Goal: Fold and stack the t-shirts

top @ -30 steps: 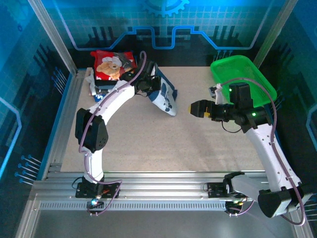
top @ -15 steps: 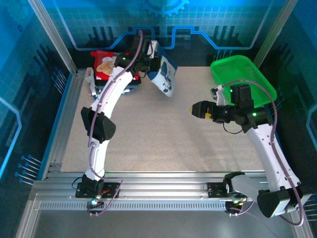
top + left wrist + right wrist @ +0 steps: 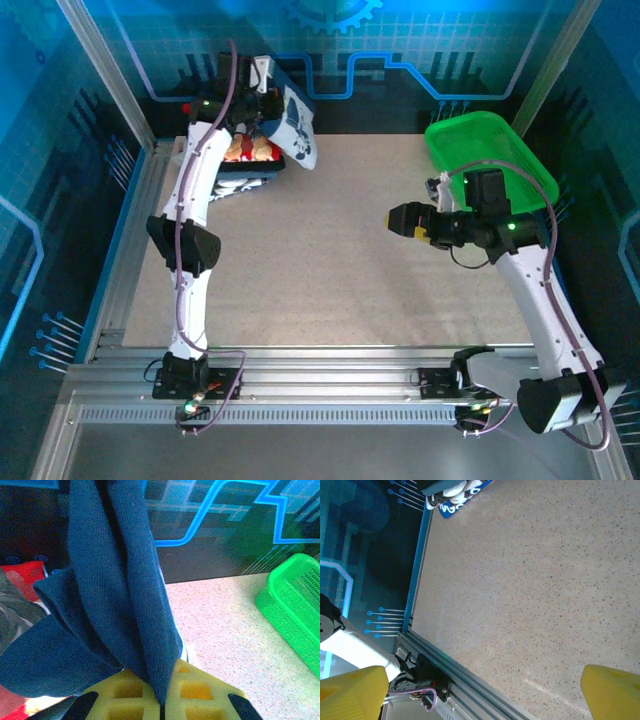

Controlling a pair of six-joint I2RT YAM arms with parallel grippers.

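Left claw [image 3: 264,101] is clamping the navy shirt [image 3: 293,127] — now carrying it higher and farther back, above the red shirt [image 3: 250,149]. Right claw [image 3: 397,218] is still gaping wide — green basket [image 3: 500,140] sitting nearby.

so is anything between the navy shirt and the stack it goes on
Nothing visible. The navy shirt hangs from the shut left gripper, raised at the right edge of the stack, which has the red shirt on top.

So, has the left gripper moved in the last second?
Yes. Shut on the navy t-shirt, the left gripper has gone away from the green basket, far left, above the red t-shirt.
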